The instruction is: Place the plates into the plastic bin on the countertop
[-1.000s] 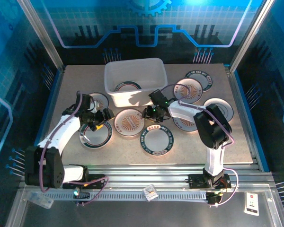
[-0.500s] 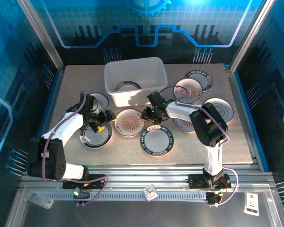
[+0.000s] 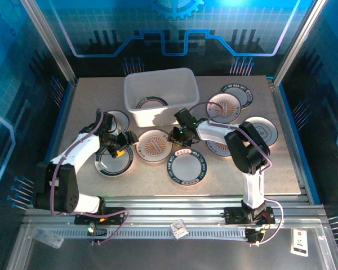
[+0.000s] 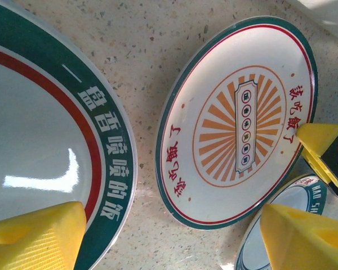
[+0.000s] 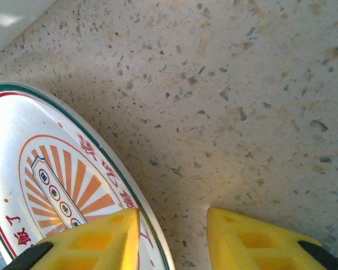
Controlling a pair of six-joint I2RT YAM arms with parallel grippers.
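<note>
Near the middle of the countertop (image 3: 146, 183), just on the near side of the plastic bin (image 3: 163, 84), lies the sunburst plate (image 3: 154, 145), flat and face up, with a claw on either side of it. At its right edge is the right gripper (image 3: 178, 135). Its wrist view shows the jaws partly apart and straddling the rim, one yellow finger over the plate's face and the other over bare counter outside it, with nothing clamped. So the plate lies to the left of that claw, its rim passing through the gap. At the plate's left side hangs the left gripper (image 3: 122, 140), jaws spread wide and empty, above the strip of counter between this plate and a dark-rimmed plate (image 3: 110, 166). I'd judge the right arm better placed to pinch the rim and lift toward the bin, where one plate (image 3: 152, 103) already lies.
</note>
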